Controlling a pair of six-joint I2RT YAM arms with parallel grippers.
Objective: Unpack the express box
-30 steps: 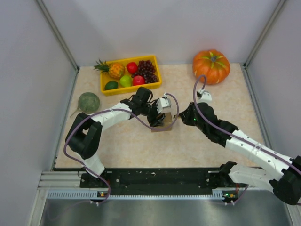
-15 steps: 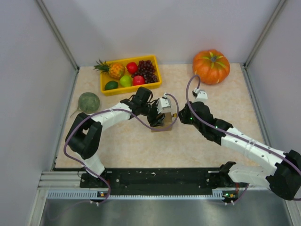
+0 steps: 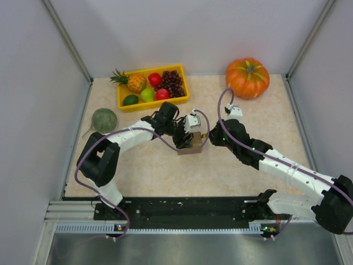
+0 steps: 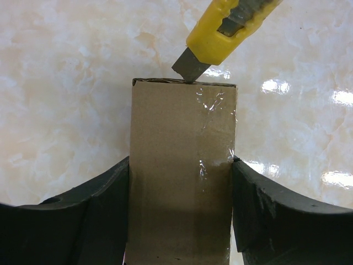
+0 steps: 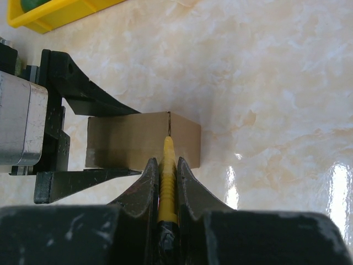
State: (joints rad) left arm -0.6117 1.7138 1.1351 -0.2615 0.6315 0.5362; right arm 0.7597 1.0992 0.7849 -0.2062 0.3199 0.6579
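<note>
Nearest the arms, the right gripper (image 5: 164, 164) was clamped on a yellow utility knife (image 4: 226, 27), its blade tip touching the express box (image 4: 176, 138) at its top edge. The left gripper (image 5: 135, 142) squeezed the box's two sides. Clear tape (image 4: 218, 127) looked uncut and the lid shut, so cutting and emptying were still to do. Beyond the box sat a fruit tray (image 3: 122, 100) and a pumpkin (image 3: 247, 77).
</note>
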